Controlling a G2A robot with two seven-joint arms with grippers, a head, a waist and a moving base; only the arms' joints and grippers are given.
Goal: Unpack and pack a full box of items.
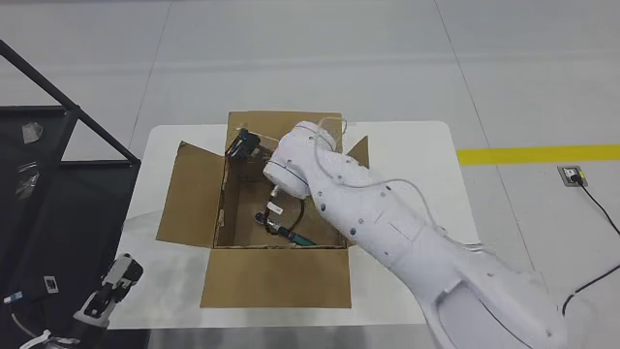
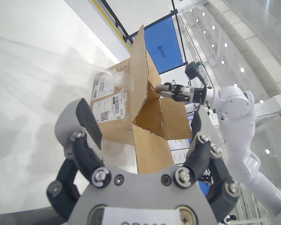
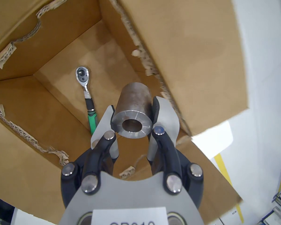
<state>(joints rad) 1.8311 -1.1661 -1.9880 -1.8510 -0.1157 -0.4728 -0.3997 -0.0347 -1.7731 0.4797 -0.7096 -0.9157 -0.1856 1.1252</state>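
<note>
Fingers (image 3: pixel 166 118) of the right gripper (image 3: pixel 132 115) are clamped across the round sides of a steel cylinder (image 3: pixel 133 104), gripping it near its bored end. That end faces back toward the wrist, so the long axis runs straight on from the gripper, down toward the floor of the cardboard box (image 3: pixel 25 99). The cylinder hangs above the box opening, at or over the rim and apparently clear of the floor, though how far clear I cannot tell. A ratchet wrench (image 3: pixel 87 97) lies flat on the floor below it, with its green handle toward the gripper and its head farther off. The two do not touch. Any coming move, whether lifting out or setting down, would run along the cylinder's own axis, and the ratchet and the near wall are the things to stay off. Which of the two it is cannot be told from here. The right arm is plainly the nearer one. The left gripper (image 2: pixel 140 115) waits with its fingers spread wide and nothing between them, off the near corner of the table (image 1: pixel 407 155) — well apart from the box. By count: one cylinder, one ratchet — one box with its flaps folded out, and two grippers.
</note>
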